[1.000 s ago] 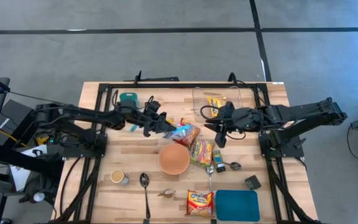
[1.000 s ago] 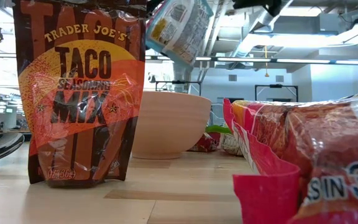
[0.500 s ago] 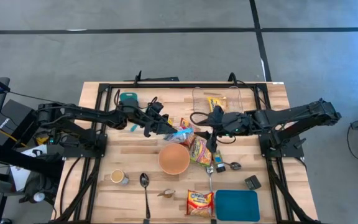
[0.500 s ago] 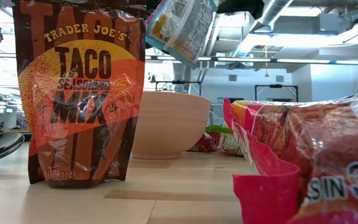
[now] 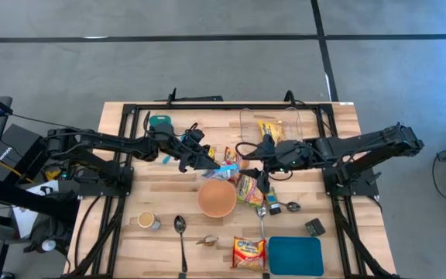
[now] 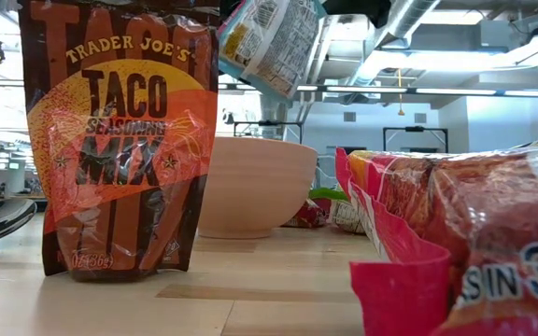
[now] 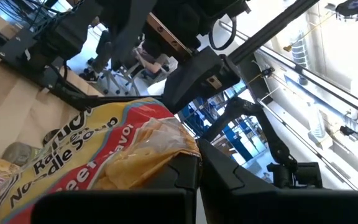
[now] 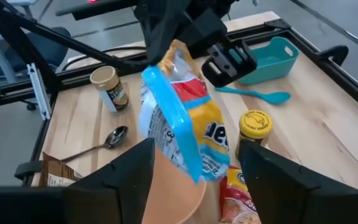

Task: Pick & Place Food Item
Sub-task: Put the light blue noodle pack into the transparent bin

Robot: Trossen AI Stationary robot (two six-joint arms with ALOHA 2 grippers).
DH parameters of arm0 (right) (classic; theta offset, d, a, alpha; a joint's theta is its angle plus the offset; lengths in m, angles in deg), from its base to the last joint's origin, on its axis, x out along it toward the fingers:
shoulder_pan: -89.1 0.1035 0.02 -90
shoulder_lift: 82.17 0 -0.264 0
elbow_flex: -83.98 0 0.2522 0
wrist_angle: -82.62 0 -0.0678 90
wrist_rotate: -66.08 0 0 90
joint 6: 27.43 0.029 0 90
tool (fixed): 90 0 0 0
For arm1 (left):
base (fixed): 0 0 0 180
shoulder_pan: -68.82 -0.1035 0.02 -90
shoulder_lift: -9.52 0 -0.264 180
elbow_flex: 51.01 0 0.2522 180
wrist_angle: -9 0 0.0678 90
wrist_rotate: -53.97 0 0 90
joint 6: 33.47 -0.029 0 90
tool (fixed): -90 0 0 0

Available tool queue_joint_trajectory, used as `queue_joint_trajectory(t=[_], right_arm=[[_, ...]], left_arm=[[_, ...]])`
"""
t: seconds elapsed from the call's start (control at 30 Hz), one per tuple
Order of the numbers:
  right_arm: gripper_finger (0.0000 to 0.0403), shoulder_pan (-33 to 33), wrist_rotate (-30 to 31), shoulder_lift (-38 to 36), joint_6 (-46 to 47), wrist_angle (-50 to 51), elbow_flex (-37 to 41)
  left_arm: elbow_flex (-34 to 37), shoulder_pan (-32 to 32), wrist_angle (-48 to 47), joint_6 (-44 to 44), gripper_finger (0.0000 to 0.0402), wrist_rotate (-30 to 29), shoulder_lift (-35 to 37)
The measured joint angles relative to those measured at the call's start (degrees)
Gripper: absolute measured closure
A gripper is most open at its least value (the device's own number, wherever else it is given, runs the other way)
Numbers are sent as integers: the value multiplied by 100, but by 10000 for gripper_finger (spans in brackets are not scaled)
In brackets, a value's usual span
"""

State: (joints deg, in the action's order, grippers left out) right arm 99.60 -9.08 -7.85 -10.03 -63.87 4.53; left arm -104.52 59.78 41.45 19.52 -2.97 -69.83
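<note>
The left gripper (image 5: pixel 214 162) pinches a ramen noodle soup packet (image 8: pixel 182 121) in the air above the tan bowl (image 5: pixel 217 198); the left wrist view reads "Ramen Noodle Soup" on it. The right gripper (image 8: pixel 194 186), fingers spread, faces the packet. The low view shows a "Trader Joe's Taco Seasoning Mix" pouch (image 6: pixel 120 140) standing on the desk (image 5: pixel 161 194).

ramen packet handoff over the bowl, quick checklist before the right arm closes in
1. Left gripper shut on the ramen packet: ok.
2. Packet lifted clear of the table, hanging above the bowl: ok.
3. Right gripper open, fingers spread either side of the packet: ok.
4. Right fingers touching the packet yet: cannot tell.
5. Bowl upright: ok.
6. Yellow-lidded jar clear of the right gripper's path: cannot tell.
</note>
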Motion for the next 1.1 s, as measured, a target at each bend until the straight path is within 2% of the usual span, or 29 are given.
queue_joint_trajectory(t=[0.47,1.1], right_arm=[[181,42,2,3,14,-18,0],[186,116,-149,578,15,-231,0]], left_arm=[[4,129,6,0,402,2,0],[11,127,6,0,402,-66,2]])
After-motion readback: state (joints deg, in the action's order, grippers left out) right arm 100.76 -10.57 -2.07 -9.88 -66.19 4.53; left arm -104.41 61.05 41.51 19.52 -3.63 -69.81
